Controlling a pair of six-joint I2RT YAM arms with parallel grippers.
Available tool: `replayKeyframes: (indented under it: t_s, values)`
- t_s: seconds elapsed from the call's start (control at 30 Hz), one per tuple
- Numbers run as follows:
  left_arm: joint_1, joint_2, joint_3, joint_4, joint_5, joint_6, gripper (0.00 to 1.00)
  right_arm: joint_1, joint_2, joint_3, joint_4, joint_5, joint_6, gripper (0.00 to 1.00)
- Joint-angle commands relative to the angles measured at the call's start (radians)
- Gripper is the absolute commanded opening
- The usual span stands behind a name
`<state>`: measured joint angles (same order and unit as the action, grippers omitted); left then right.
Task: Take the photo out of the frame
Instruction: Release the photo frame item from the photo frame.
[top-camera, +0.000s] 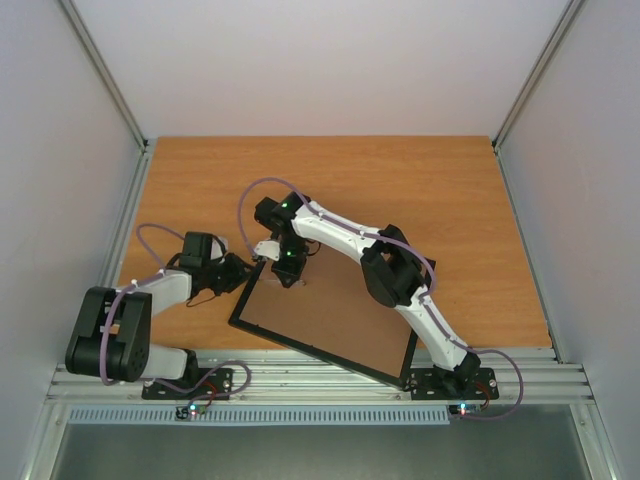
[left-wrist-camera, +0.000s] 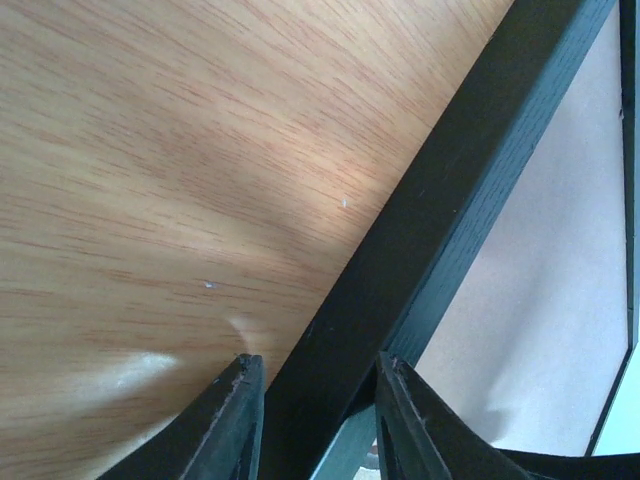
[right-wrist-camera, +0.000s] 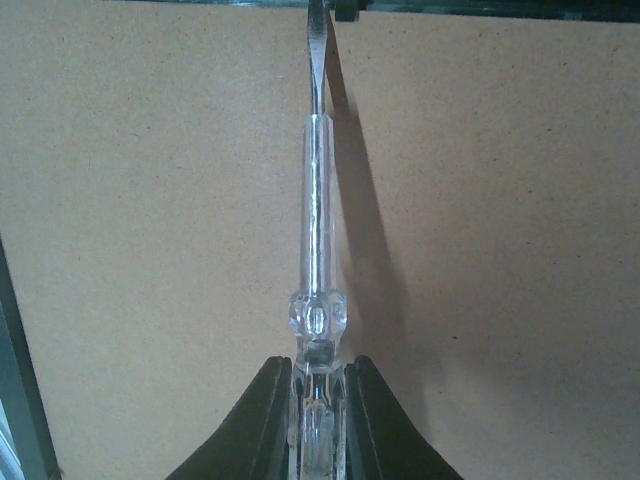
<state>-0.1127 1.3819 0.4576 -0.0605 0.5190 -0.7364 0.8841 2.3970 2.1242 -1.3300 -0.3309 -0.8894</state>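
The black frame (top-camera: 300, 345) lies face down on the table, its brown backing board (top-camera: 335, 315) facing up. The photo is hidden. My left gripper (top-camera: 245, 272) stands at the frame's left rail. In the left wrist view my left gripper (left-wrist-camera: 318, 375) has its fingers on either side of the black rail (left-wrist-camera: 440, 190), not yet shut on it. My right gripper (top-camera: 288, 270) hovers over the board near the frame's far corner. In the right wrist view my right gripper (right-wrist-camera: 318, 385) is shut on a clear-handled screwdriver (right-wrist-camera: 317, 200), whose blade tip reaches a small black tab (right-wrist-camera: 345, 10) at the frame's edge.
The wooden table (top-camera: 420, 190) extends behind and to the right of the frame. Grey walls stand on both sides. The frame's near corner (top-camera: 405, 380) lies close to the right arm's base and the metal rail at the table's front.
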Motion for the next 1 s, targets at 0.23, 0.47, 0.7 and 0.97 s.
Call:
replayKeyframes:
  t_s: [0.23, 0.47, 0.7, 0.97]
  values:
    - [0.004, -0.017, -0.026, -0.055, -0.011, 0.009, 0.32, 0.018, -0.021, -0.044, -0.030, 0.113, 0.041, 0.01]
    - [0.003, -0.018, -0.022, -0.059, -0.014, 0.009, 0.32, 0.035, -0.051, -0.088, -0.019, 0.162, 0.047, 0.01]
    - [0.004, -0.017, -0.023, -0.060, -0.014, 0.009, 0.32, 0.044, -0.069, -0.098, -0.011, 0.188, 0.050, 0.01]
    - [0.004, -0.020, -0.024, -0.063, -0.012, 0.009, 0.32, 0.052, -0.053, -0.066, -0.016, 0.208, 0.070, 0.01]
